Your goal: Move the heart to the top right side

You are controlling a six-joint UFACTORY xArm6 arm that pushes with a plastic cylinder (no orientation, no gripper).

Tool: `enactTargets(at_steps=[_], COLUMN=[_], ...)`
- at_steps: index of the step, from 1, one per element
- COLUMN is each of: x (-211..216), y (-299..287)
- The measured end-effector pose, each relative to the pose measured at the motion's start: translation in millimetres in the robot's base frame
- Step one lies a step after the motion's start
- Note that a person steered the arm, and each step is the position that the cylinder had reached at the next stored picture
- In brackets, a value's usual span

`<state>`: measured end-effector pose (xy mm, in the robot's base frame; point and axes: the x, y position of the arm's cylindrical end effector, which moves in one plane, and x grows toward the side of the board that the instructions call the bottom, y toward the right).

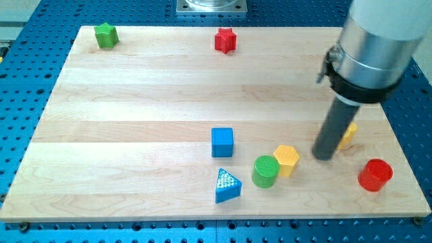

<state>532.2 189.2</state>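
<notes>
A yellow block (349,136), partly hidden behind my rod so its shape cannot be made out, lies at the view's right, below the middle. My tip (324,156) rests on the wooden board (135,101) just left of and touching or nearly touching that yellow block. A yellow hexagon (287,159) sits to the tip's left. A green cylinder (265,171) stands beside the hexagon. A red cylinder (374,175) stands to the tip's lower right.
A blue cube (222,142) and a blue triangle (227,185) lie at the bottom middle. A red star (225,40) sits at the top middle, a green star (106,35) at the top left. The arm's body (371,47) covers the top right corner.
</notes>
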Motion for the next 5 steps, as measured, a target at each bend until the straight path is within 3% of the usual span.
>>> enactTargets(at_steps=[2, 3, 4, 5], x=[-103, -31, -42, -94], y=[-27, -7, 11, -14])
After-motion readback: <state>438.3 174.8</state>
